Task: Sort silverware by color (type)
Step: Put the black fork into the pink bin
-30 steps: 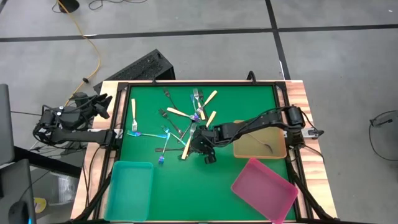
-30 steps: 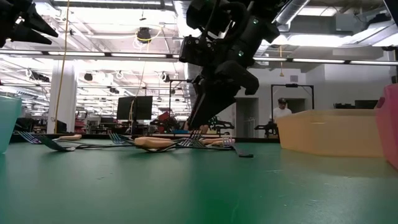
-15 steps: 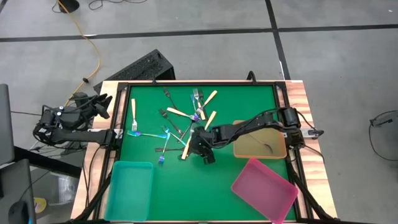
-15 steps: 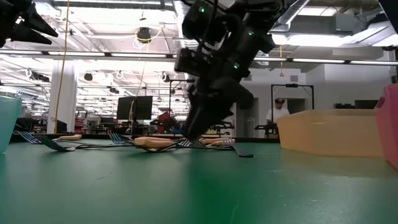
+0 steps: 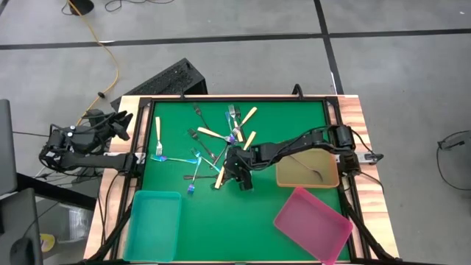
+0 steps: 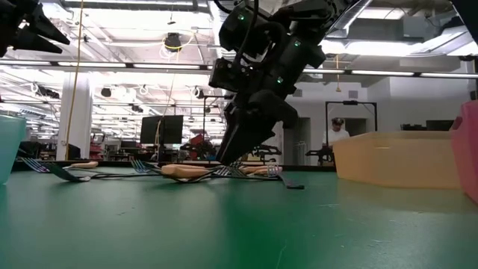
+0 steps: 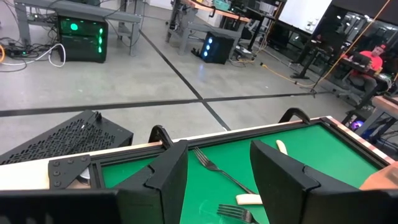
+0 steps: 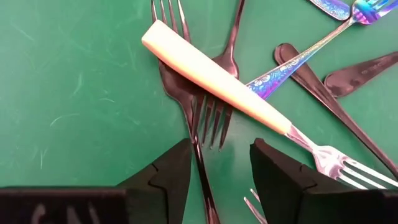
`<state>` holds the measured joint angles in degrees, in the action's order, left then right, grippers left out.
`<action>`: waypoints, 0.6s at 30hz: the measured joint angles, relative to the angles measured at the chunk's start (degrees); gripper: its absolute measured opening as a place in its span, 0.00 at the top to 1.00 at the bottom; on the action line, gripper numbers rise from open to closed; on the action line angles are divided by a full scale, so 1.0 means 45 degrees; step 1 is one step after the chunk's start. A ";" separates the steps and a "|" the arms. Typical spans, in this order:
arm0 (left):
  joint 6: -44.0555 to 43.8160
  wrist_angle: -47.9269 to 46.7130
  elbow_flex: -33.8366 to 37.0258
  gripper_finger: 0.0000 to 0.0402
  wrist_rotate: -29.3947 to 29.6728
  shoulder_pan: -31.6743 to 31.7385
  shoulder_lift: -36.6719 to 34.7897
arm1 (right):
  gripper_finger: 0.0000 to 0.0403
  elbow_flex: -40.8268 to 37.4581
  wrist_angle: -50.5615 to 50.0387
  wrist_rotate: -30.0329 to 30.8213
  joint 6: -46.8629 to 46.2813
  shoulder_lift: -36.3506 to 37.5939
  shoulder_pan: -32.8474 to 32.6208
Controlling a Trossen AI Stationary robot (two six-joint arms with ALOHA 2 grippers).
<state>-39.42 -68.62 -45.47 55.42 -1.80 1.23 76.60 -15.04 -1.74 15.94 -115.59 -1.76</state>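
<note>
High view: right gripper (image 5: 237, 168) is poised with jaws open over forks (image 5: 221, 140) tangled mid-surface. One dark fork (image 8: 198, 127) should be straddled cleanly, the cream handle (image 8: 214, 81) crossing it avoided. Left gripper (image 7: 217, 180), jaws open, is parked off-table.

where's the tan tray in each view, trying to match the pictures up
High view: the tan tray lies on the mat's right side, under the right arm, with one dark fork inside.
Low view: at right, its pale wall stands beyond the right hand.
Left wrist view: a corner of it shows at the right edge.
Right wrist view: not in it.
Shared landmark: the pink tray, beside the tan one and at the low view's right edge.
</note>
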 joint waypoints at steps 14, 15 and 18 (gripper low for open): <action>-0.0005 0.0001 0.0000 0.61 0.0000 0.0000 -0.0005 | 0.54 0.0000 0.0119 -0.0281 -0.0005 0.0000 0.0258; -0.0005 0.0001 0.0000 0.61 -0.0001 0.0001 0.0000 | 0.54 0.0000 0.0121 -0.0281 -0.0005 0.0000 0.0279; -0.0005 0.0001 0.0000 0.61 0.0000 0.0000 -0.0005 | 0.54 0.0000 0.0116 -0.0305 -0.0187 0.0000 0.0321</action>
<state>-39.44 -68.62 -45.47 55.42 -1.80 1.21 76.60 -14.52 -3.11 15.10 -115.59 -0.32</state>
